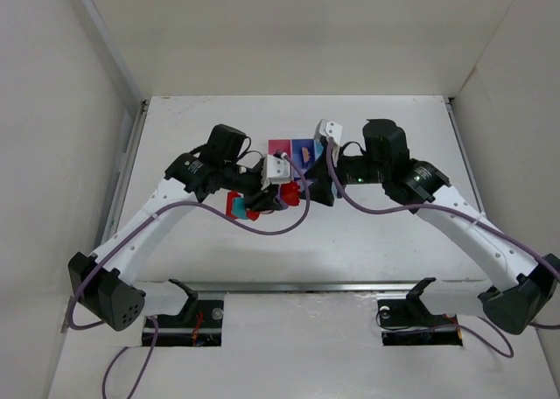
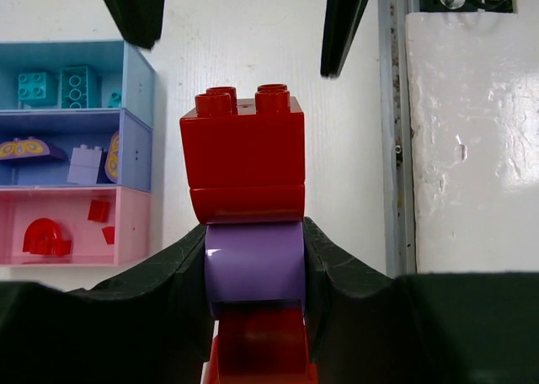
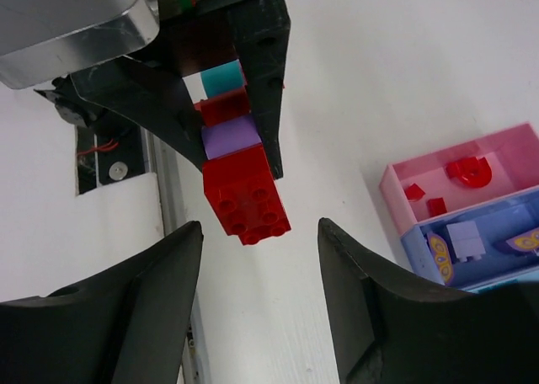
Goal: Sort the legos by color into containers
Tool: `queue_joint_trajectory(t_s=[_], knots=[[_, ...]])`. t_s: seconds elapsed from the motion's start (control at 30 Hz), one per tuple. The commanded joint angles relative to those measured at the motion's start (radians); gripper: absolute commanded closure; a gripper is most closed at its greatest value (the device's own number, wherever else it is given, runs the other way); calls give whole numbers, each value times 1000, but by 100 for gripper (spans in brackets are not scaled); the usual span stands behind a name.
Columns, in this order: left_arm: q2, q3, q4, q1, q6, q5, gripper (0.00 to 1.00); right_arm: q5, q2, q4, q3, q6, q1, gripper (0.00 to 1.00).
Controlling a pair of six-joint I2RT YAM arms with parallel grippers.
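Note:
My left gripper (image 2: 253,262) is shut on a stack of legos and holds it above the table. Its fingers clamp the purple brick (image 2: 253,270); a red brick (image 2: 244,152) sticks out in front and another red one sits behind. In the right wrist view the same red brick (image 3: 244,194) hangs just ahead of my open, empty right gripper (image 3: 259,270), level with its fingertips. The joined containers show in the left wrist view: light blue bin (image 2: 139,72) with teal bricks, purple-blue bin (image 2: 139,148) with purple pieces, pink bin (image 2: 139,224) with red pieces. In the top view both grippers (image 1: 282,198) (image 1: 308,189) meet just in front of the bins (image 1: 280,145).
The red and teal legos (image 1: 238,206) under the left wrist are part of the held stack. A metal rail (image 2: 396,148) runs along the table's near edge. White walls enclose the table on the left, right and back.

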State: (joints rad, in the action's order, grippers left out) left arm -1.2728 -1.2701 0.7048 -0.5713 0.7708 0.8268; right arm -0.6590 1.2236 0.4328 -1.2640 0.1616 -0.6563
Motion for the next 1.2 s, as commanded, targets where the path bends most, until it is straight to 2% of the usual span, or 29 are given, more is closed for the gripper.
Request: queue_joint_trajectory(t_s=[0.0, 0.13, 0.37, 0.47, 0.5, 0.53, 0.57, 0.83, 0.97, 1.13, 1.17], knots=[[-2, -57, 7, 2, 21, 78, 100, -71, 33, -54, -41, 42, -11, 38], [-2, -68, 7, 2, 21, 78, 100, -82, 53, -92, -51, 42, -32, 38], [-11, -68, 7, 2, 12, 78, 100, -93, 62, -155, -41, 12, -32, 55], [-11, -68, 7, 2, 12, 78, 100, -93, 62, -166, -41, 3, -32, 70], [-11, -68, 7, 2, 12, 78, 100, -93, 62, -166, -41, 3, -32, 88], [-11, -57, 7, 2, 12, 65, 100, -79, 62, -155, -41, 3, -32, 98], [-11, -57, 7, 2, 12, 49, 100, -68, 50, -155, -41, -7, -32, 100], [-11, 60, 7, 11, 24, -64, 100, 122, -96, -146, 103, 6, -32, 100], [-2, 92, 7, 11, 33, -84, 100, 113, -148, -157, 144, 6, 38, 100], [-2, 115, 7, 11, 33, -94, 100, 102, -136, -134, 135, -3, 52, 100], [-2, 115, 7, 11, 33, -104, 100, 139, -127, -134, 135, -13, 52, 100]])
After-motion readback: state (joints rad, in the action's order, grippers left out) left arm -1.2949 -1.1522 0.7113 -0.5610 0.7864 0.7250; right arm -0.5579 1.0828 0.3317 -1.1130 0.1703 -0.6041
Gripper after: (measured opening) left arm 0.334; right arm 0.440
